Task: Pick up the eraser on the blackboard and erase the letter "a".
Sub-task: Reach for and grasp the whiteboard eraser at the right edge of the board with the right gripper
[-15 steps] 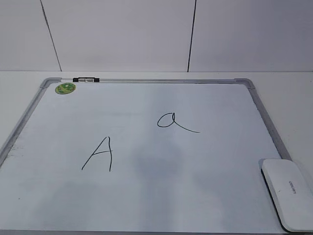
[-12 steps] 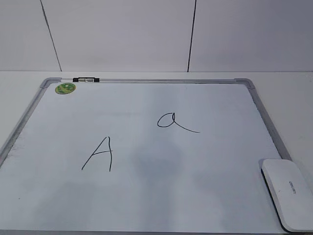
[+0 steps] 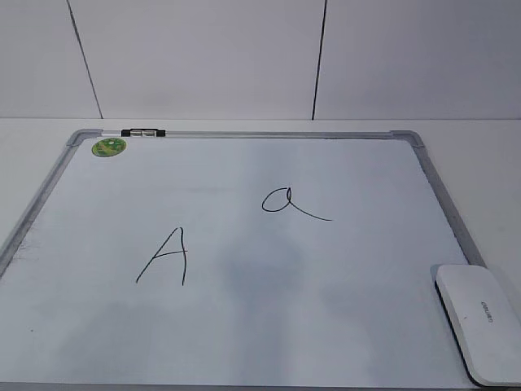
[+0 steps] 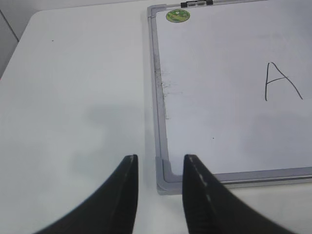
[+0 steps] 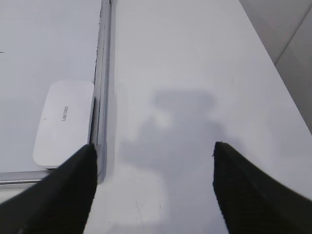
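The table (image 3: 488, 163) carries the blackboard (image 3: 244, 326) flat across most of its top, grey frame all round, green sticker (image 3: 108, 147) in the far-left corner. On the board, a capital A (image 3: 165, 257) sits left of centre and the letter "a" (image 3: 289, 203) a little beyond it to the right — both marks whole. The eraser (image 3: 482, 322) lies in the board's near-right corner, tight against the right frame. The right gripper (image 5: 153, 148) hangs above bare table just off that corner, jaws spread wide and empty — the eraser lies just left of its left finger. The left gripper (image 4: 160, 161) hovers over the board's near-left corner, jaws partly parted, holding nothing.
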Action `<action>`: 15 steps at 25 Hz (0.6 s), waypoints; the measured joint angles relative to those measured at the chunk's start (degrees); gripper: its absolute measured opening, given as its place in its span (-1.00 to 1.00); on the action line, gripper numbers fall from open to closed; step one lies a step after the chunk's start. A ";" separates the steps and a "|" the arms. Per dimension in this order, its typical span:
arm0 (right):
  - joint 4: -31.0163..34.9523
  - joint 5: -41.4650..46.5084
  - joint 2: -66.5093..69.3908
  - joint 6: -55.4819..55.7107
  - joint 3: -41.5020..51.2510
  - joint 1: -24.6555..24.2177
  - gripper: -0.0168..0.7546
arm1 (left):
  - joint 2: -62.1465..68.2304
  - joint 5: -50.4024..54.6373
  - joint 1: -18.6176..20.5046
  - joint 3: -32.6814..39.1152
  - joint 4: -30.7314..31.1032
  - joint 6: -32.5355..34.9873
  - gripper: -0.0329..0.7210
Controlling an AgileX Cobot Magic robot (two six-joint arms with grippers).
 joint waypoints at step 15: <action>0.00 0.00 0.00 0.00 0.00 0.00 0.58 | 0.00 0.00 0.00 0.00 0.00 0.00 -0.29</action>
